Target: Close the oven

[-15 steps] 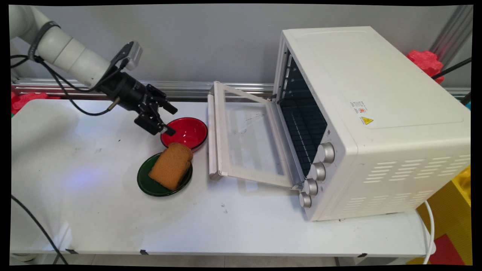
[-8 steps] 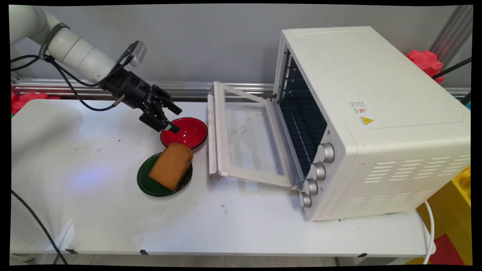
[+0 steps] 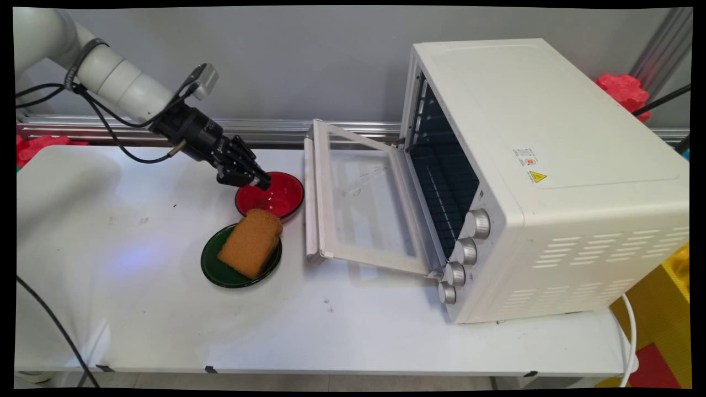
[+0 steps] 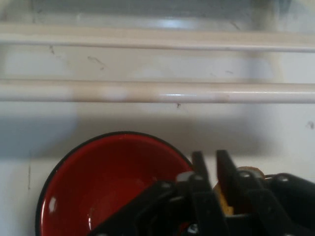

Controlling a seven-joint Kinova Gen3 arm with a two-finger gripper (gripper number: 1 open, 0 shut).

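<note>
gripper (image 3: pixel 259 180) over the near rim of the red bowl (image 3: pixel 274 196) on the worktop (image 3: pixel 138 309), fingers (image 4: pixel 199 164) nearly closed with only a thin gap, holding nothing; bowl looks light, rigid, glossy, probably slick, best gripped at the rim

The round red bowl (image 3: pixel 271 194) is showing a glossy glazed finish; the brown bread slice (image 3: pixel 250 242) is looking rough and matt.

One bowl — one plate — one toast (image 3: pixel 251 241) — one oven (image 3: pixel 529 176)
</note>
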